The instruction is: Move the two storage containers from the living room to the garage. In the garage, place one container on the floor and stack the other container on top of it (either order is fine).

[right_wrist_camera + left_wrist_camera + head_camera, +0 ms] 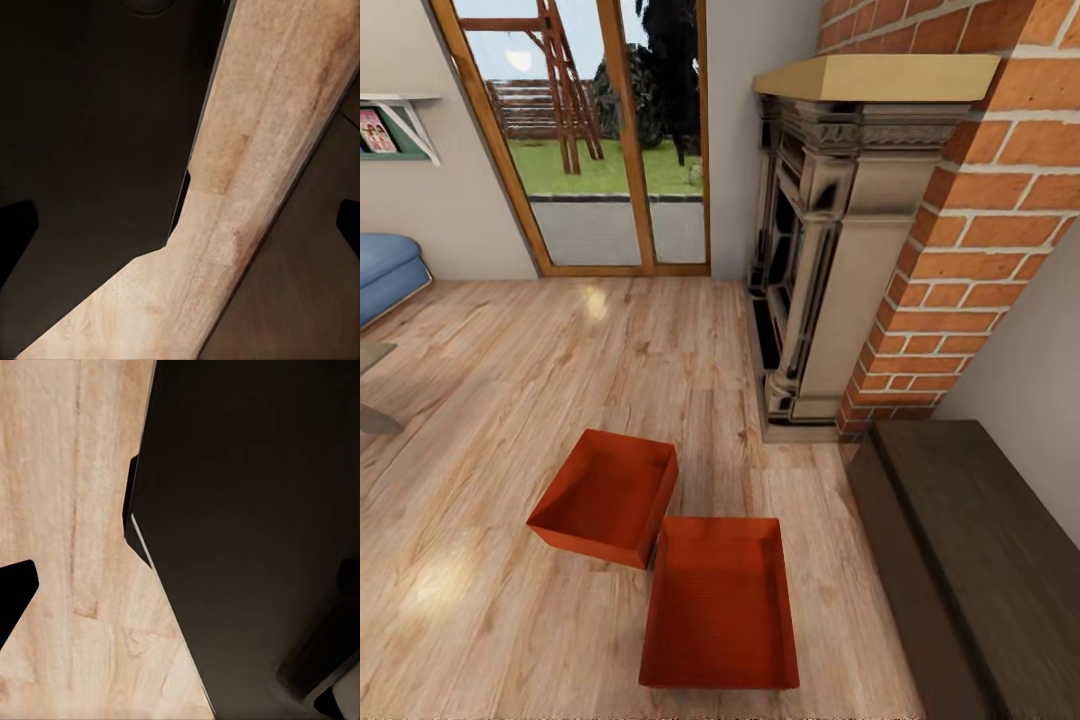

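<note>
Two red-orange storage containers (660, 550) sit on the light wood-plank floor (510, 400) of the living room, empty, corners just about touching, the near one straight ahead, the far one skewed to its left. Brick fireplace (840, 250) beyond on the right, glass door (590, 130) behind. Wrist views show plank floor and the dark robot body; end effector state on both arms: can't tell.

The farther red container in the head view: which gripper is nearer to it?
Probably the left gripper: the container lies left of centre, its side. It and the right gripper both hang beside the dark base.
</note>
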Robot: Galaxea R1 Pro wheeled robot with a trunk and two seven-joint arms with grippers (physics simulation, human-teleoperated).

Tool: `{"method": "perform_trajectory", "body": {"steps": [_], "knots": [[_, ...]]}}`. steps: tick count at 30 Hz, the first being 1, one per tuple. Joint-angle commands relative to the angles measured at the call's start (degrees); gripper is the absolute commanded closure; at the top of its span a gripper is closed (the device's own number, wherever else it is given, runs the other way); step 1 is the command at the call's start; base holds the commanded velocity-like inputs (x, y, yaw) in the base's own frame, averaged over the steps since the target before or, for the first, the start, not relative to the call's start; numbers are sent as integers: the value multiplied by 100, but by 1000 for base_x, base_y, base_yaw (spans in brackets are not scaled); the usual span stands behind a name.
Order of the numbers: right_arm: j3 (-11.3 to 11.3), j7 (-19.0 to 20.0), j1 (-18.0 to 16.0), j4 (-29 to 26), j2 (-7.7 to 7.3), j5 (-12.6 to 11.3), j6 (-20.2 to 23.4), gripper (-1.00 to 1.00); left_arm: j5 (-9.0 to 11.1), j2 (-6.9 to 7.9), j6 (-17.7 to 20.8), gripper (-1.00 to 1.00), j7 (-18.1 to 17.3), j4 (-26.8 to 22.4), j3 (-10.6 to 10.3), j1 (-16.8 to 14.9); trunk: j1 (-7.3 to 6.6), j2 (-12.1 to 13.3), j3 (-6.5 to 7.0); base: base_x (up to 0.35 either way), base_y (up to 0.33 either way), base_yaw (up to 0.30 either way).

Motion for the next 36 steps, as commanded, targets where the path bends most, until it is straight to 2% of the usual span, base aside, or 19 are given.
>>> {"method": "perform_trajectory", "body": {"steps": [1,36], "knots": [[46,18,-6,19,1,-60,-35,-100,6,-1,-10,-100,3,-3,25,1,0,-2,-13,0,0,0],[47,-15,-6,19,1,-81,-34,-100,-5,-2,-10,-100,-29,-2,10,1,0,-2,-335,0,0,0]]}}
